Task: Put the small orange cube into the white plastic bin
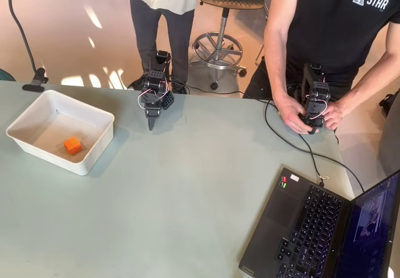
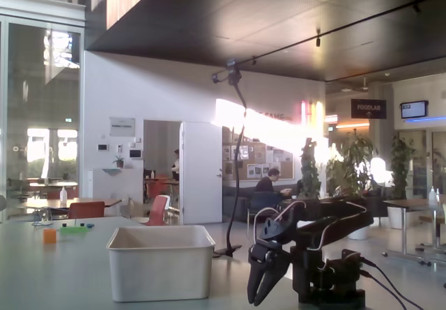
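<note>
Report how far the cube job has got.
Done: the small orange cube lies on the floor of the white plastic bin. In hand: nothing; the gripper points down at the table, clear of the bin, carrying nothing. Left: nothing visible.

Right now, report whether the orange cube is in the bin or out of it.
In. The overhead view shows the small orange cube lying on the floor of the white plastic bin, inside its walls.
</note>
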